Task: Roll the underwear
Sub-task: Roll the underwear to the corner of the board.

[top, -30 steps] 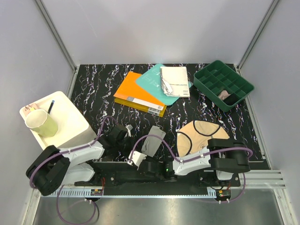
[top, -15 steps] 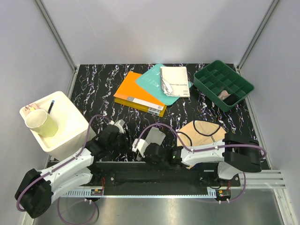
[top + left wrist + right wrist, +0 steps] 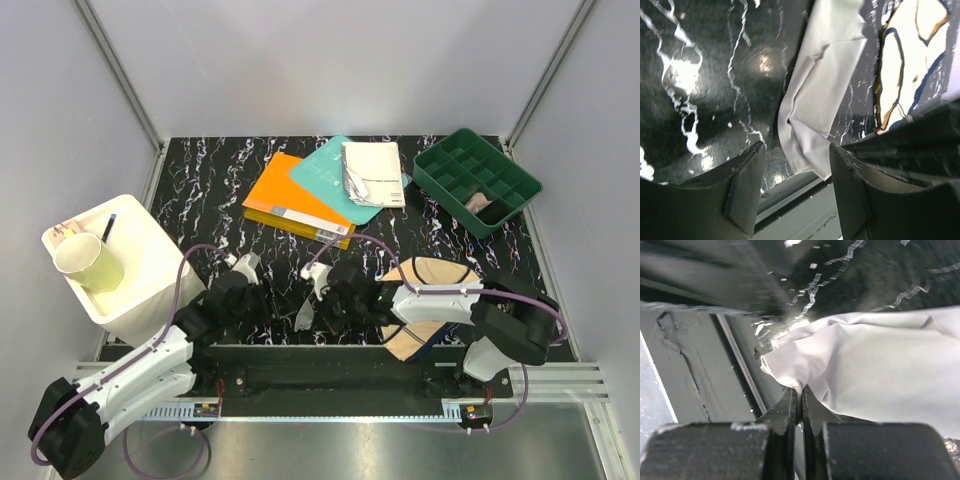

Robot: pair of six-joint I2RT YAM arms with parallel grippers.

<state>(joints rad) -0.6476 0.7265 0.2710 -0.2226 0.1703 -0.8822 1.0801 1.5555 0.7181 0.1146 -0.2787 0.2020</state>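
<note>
My right claw (image 3: 800, 396) pinched grey brief (image 3: 880, 365) edge; left claw (image 3: 796, 155) gaped; beige brief (image 3: 440, 272) half hidden under right arm (image 3: 445, 298).

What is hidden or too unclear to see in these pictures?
Grey underwear: in the top view the right gripper and right arm hide most of it.
Beige underwear: top view, right arm crosses it; left wrist view, frame edge cuts it.
Item in the green tray: top view, too small to identify.
Right wrist view, upper left: blurred.
</note>
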